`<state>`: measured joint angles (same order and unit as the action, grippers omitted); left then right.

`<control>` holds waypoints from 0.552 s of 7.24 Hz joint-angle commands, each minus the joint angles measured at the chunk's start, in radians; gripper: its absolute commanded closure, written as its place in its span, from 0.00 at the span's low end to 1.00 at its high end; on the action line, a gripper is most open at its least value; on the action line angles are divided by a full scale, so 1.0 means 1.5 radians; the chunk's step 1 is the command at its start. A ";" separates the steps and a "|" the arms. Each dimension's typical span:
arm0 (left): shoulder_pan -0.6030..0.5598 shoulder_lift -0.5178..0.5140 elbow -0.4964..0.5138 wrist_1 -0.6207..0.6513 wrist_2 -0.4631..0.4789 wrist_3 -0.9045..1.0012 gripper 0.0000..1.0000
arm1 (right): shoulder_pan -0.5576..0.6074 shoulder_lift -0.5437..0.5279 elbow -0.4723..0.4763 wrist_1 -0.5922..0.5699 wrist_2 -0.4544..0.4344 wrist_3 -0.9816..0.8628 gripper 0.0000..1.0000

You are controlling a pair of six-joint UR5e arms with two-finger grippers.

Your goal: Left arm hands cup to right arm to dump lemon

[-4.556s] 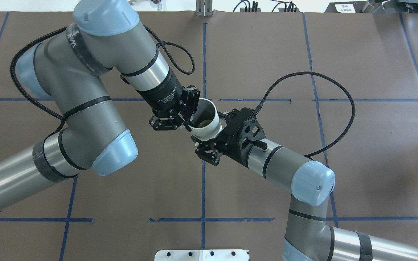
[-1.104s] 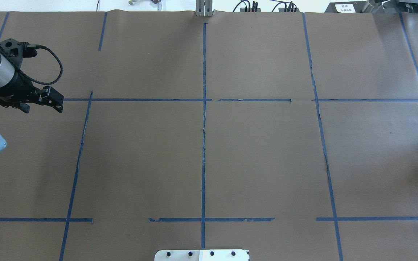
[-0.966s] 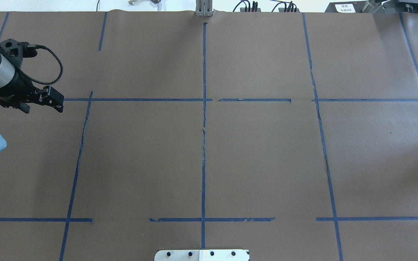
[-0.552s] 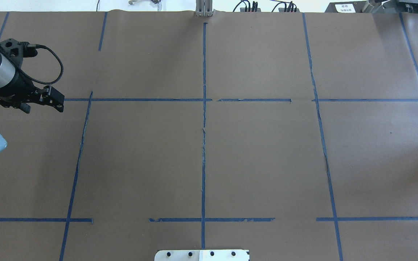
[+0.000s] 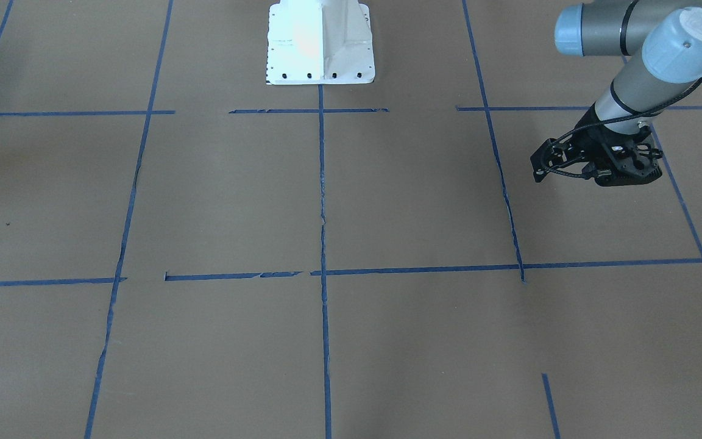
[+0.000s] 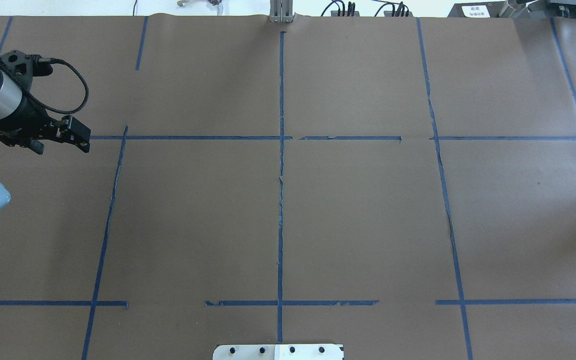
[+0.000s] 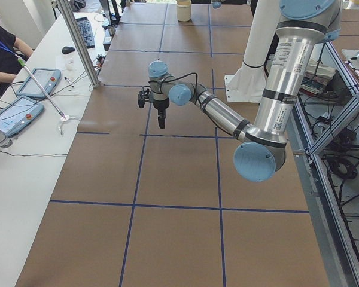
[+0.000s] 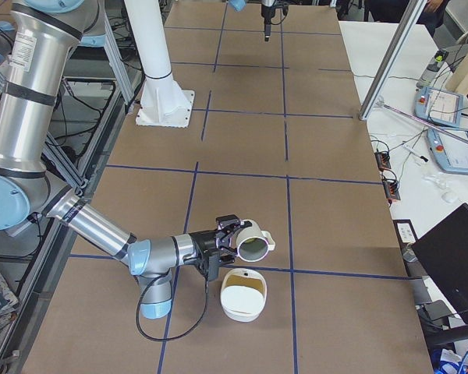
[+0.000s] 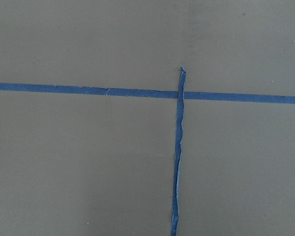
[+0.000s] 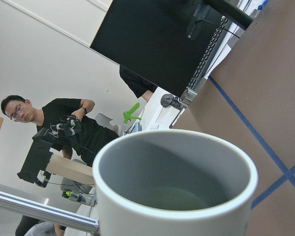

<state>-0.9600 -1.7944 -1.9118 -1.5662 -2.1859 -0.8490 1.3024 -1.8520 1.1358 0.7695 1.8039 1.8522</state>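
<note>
Only the exterior right view shows my right gripper [image 8: 231, 238], at the near end of the table. It carries the off-white cup [image 8: 253, 240], tipped on its side over a white bowl [image 8: 244, 318]; whether the jaws are shut I cannot tell. In the right wrist view the cup [image 10: 177, 177] fills the lower middle of the frame, and a dim greenish patch shows in its grey inside. My left gripper [image 6: 75, 137] [image 5: 549, 164] [image 7: 161, 121] hangs open and empty at the table's far left, pointing down at bare brown paper.
Brown paper with blue tape lines [image 6: 281, 175] covers the table. The white robot base [image 5: 320, 42] stands at the rear middle. A person in black [image 10: 64, 128] sits behind a dark monitor [image 10: 157, 44]. Another person [image 7: 0, 48] sits by tablets [image 7: 15, 116] on the side table.
4.6 s ago both grippers met at the cup over mid-table. Now that spot is bare, the left arm is back at the far left, and the cup is outside the overhead view.
</note>
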 commanded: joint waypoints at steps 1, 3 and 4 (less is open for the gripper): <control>0.001 0.000 -0.001 0.000 0.000 -0.001 0.00 | 0.000 0.011 -0.015 0.038 -0.023 0.156 0.86; 0.000 -0.004 -0.001 0.000 0.000 -0.001 0.00 | 0.000 0.012 -0.017 0.070 -0.064 0.289 0.86; 0.000 -0.004 -0.001 0.000 0.000 -0.001 0.00 | 0.000 0.012 -0.016 0.072 -0.099 0.353 0.86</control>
<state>-0.9600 -1.8001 -1.9128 -1.5662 -2.1859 -0.8498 1.3024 -1.8353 1.1120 0.8635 1.7083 2.2626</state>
